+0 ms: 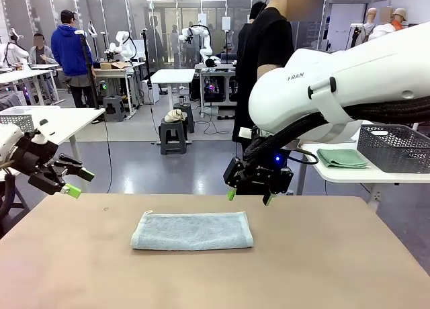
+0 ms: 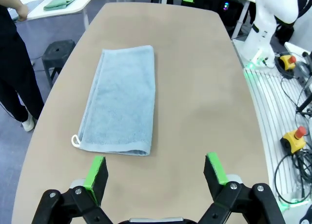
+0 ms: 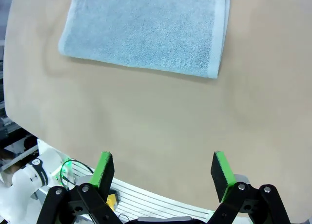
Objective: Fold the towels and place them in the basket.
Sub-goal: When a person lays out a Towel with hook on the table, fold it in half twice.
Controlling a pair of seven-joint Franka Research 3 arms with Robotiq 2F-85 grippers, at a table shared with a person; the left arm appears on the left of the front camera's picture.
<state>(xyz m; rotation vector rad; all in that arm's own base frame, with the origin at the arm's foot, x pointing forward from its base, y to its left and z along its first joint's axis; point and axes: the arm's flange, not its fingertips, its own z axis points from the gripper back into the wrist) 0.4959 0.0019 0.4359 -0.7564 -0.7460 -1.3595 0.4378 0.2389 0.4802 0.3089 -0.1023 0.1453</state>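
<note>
A pale blue-grey towel (image 1: 191, 230) lies folded into a long strip in the middle of the tan table (image 1: 322, 269); its corner loop (image 2: 75, 141) sticks out at one end. My left gripper (image 1: 78, 183) hovers open off the table's left edge, well short of the towel (image 2: 119, 100). Above the far edge, just right of the towel (image 3: 146, 31), my right gripper (image 1: 249, 197) hangs open and holds nothing. A mint green towel (image 1: 342, 158) rests folded on a white side table at the right, beside the dark grey mesh basket (image 1: 395, 148).
A person in black (image 1: 265, 54) stands at the far side behind my right arm; a leg (image 2: 17, 83) shows next to the table edge. A paler mesh basket (image 1: 17, 121) sits on a white table at the left. A stool (image 1: 173, 136) stands farther back.
</note>
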